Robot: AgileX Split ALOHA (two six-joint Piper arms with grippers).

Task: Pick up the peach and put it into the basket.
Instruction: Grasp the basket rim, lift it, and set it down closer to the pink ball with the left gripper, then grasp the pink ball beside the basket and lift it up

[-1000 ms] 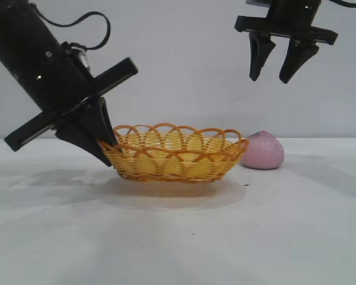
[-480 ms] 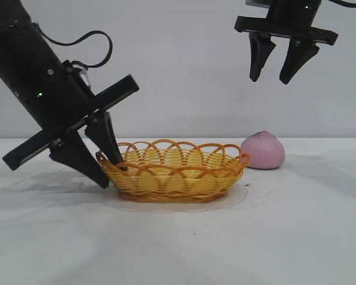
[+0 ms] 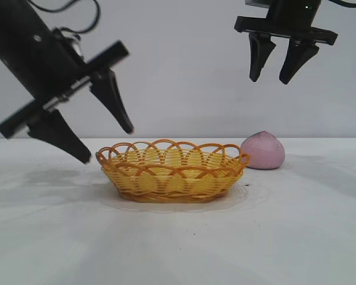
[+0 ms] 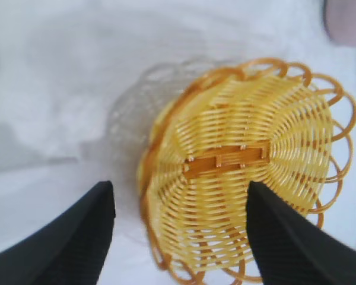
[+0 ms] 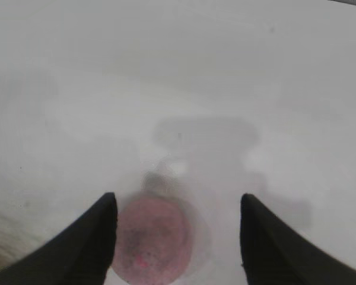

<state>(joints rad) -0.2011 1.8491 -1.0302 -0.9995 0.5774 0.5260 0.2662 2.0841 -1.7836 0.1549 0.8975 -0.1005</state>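
Since a second ago the left gripper (image 3: pixel 108 145) has let go of the basket's (image 3: pixel 172 178) rim, lifted clear and swung off to the exterior view's left; the basket has dropped from its tilt and now sits flat on the table (image 3: pixel 178 243). Its two dark fingers stand wide apart with nothing between them, one tip hanging just above the near end of the looped rim, the other lower and off to the side, above bare table. From the left wrist view the same pair of fingers frames the basket (image 4: pixel 243 172) from above, and its woven floor holds nothing.

One right gripper (image 3: pixel 273 78) hangs high over the far side of the scene, unchanged from before, its two fingers also apart and empty. Its wrist view looks straight down between those fingers at the peach (image 5: pixel 151 246).

One peach (image 3: pixel 262 151) rests on the table just beside the basket's end nearest the right arm, close to the rim but outside it, its pointed tip up. One basket, one peach, two grippers: neither gripper touches either thing.
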